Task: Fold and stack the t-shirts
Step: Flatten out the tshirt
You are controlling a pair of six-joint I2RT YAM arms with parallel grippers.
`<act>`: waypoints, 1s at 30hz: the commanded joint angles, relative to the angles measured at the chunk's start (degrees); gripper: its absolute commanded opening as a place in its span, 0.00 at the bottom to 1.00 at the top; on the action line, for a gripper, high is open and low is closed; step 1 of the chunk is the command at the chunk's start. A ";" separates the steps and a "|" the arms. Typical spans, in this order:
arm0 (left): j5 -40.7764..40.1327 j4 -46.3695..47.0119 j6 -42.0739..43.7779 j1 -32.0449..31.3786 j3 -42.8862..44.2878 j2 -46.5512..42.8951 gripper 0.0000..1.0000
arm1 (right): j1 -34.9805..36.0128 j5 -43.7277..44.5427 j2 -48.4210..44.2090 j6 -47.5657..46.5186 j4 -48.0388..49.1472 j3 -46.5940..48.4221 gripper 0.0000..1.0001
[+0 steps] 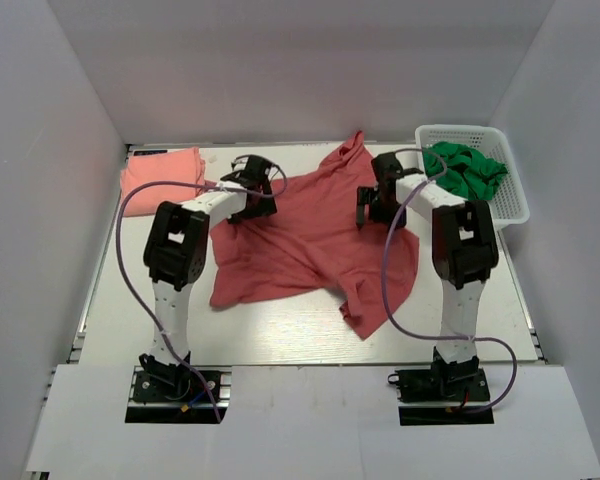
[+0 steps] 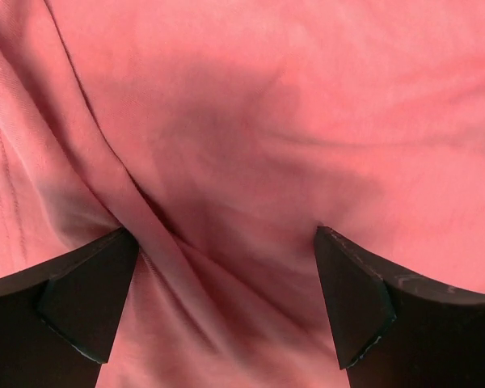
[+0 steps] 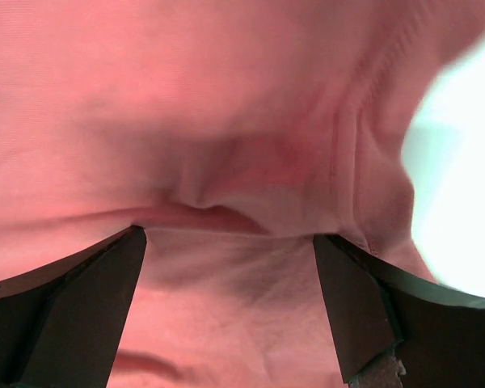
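Brick-red t-shirt (image 1: pixel 310 240) sprawls crumpled, long axis roughly left-to-right, one tip far.

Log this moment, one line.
left end effector open above brick-red cloth t-shirt; right end effector open above it; salmon-pink cloth t-shirt far left

Both arms rise from their bases at the bottom of the frame and bend inward, the left gripper (image 1: pixel 252 192) just upper left of centre and the right gripper (image 1: pixel 370 210) just upper right, each pointing down with jaws spread wide.
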 commanded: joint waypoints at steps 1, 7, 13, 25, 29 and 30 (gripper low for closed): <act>0.09 1.40 3.74 1.17 7.07 7.93 1.00 | -2.77 8.69 6.84 -5.37 2.13 9.67 0.90; 2.36 -4.21 7.26 3.63 35.69 22.35 1.00 | -4.01 7.22 15.54 -12.33 -2.59 31.58 0.90; 6.93 4.03 10.08 3.01 22.09 7.89 1.00 | -0.49 0.46 5.11 -16.91 1.24 22.07 0.90; -5.62 -5.51 -5.82 4.07 -17.50 -33.25 1.00 | 2.85 2.90 -25.82 4.50 5.30 -9.42 0.90; -6.51 -8.00 -12.31 6.08 -30.13 -40.21 1.00 | 3.11 0.46 -36.53 13.05 1.00 -26.44 0.90; -5.55 -8.52 -13.47 6.61 -31.83 -40.74 1.00 | 3.11 -2.34 -37.44 13.94 0.73 -28.41 0.90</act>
